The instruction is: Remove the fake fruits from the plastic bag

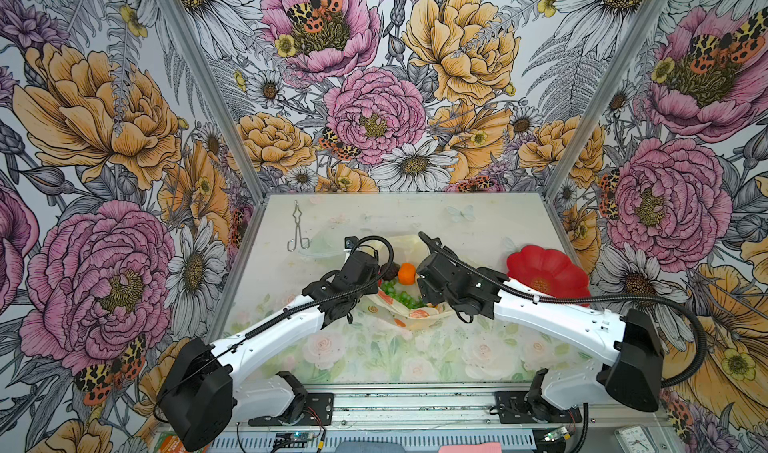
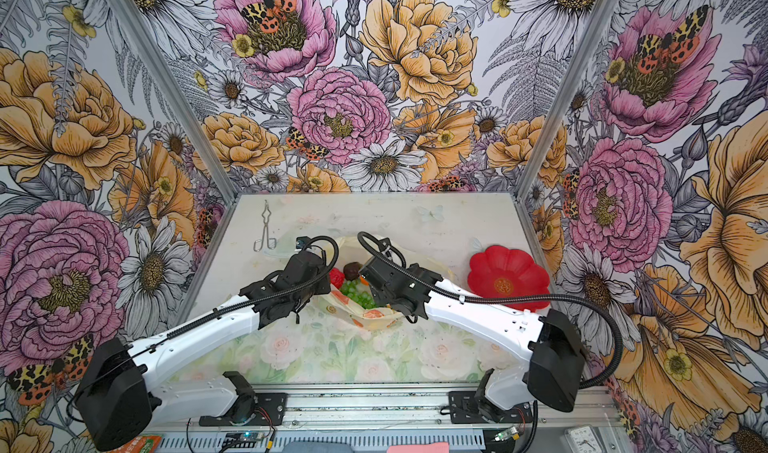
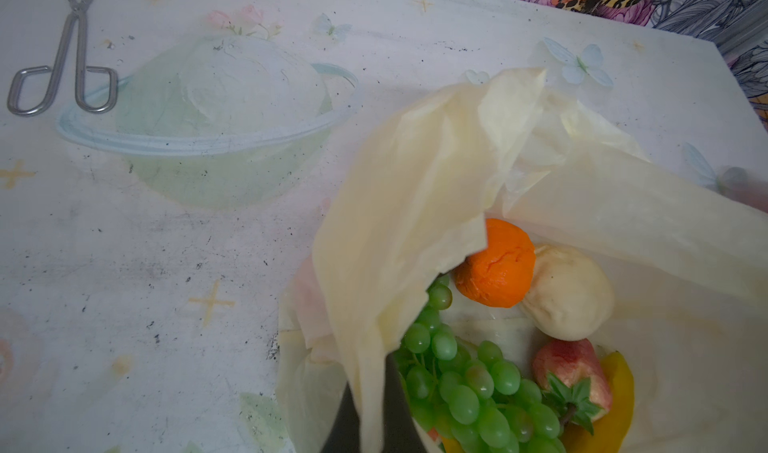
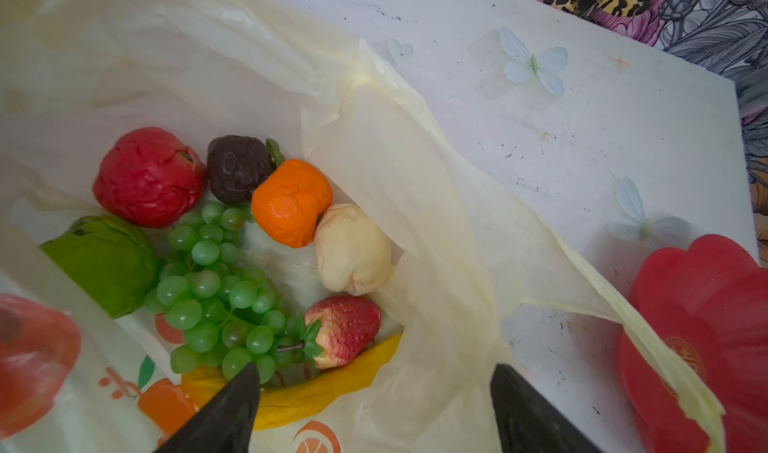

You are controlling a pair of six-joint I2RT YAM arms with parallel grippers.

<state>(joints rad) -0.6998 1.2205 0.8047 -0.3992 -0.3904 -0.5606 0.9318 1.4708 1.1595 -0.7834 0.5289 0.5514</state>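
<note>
All eight visible fake fruits (image 4: 216, 289) lay inside the plastic bag (image 4: 415, 181), frame centre; none removed. Left gripper (image 3: 370, 422) pinched a bag flap; right gripper (image 4: 376, 372) spread wide, empty.

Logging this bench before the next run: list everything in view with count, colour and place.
thin crinkly plastic bag: one, pale yellow, orange-slice prints, table centre.
glossy plastic apple: one, red, in the bag.
knobbly fake fruit: one, dark brown, in bag.
plastic orange: one, orange, in bag.
bumpy oval piece: one, cream, in bag.
plastic strawberry: one, red, in bag.
plastic grape bunch: one, green, in bag.
round plastic fruit: one, green, in bag.
plastic banana: one, yellow, under grapes and strawberry.
flower-shaped plate: one, red, right of bag.
metal tongs: one, silver, table's far left.
left gripper: one, black, shut on bag film.
right gripper: one, black, open over bag mouth.
</note>
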